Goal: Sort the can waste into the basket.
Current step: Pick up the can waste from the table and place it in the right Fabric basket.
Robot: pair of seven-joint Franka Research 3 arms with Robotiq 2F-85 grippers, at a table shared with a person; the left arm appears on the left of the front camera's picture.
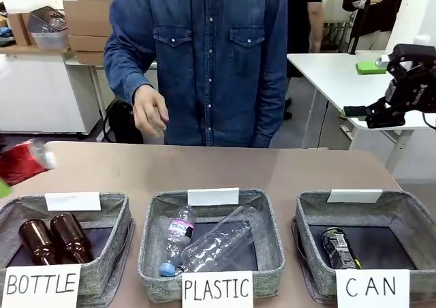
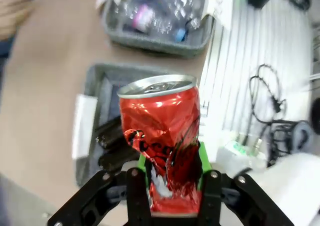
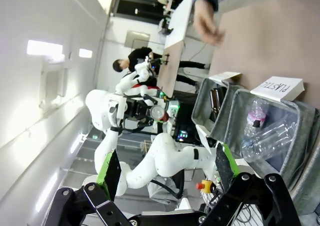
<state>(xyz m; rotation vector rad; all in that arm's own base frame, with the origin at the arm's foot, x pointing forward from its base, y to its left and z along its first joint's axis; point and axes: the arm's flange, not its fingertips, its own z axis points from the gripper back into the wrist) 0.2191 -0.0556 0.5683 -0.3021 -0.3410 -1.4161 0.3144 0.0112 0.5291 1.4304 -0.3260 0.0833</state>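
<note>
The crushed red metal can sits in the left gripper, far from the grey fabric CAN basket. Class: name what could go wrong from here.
1. The left gripper pinches only the dented base of the crushed red metal can, so it may tilt or slip.
2. The grey fabric CAN basket lies at the opposite end; released early, the can could land in the BOTTLE basket or PLASTIC basket.

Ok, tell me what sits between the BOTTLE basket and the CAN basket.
In the front view, the PLASTIC basket sits between the BOTTLE basket and the CAN basket, holding clear plastic bottles.
</note>
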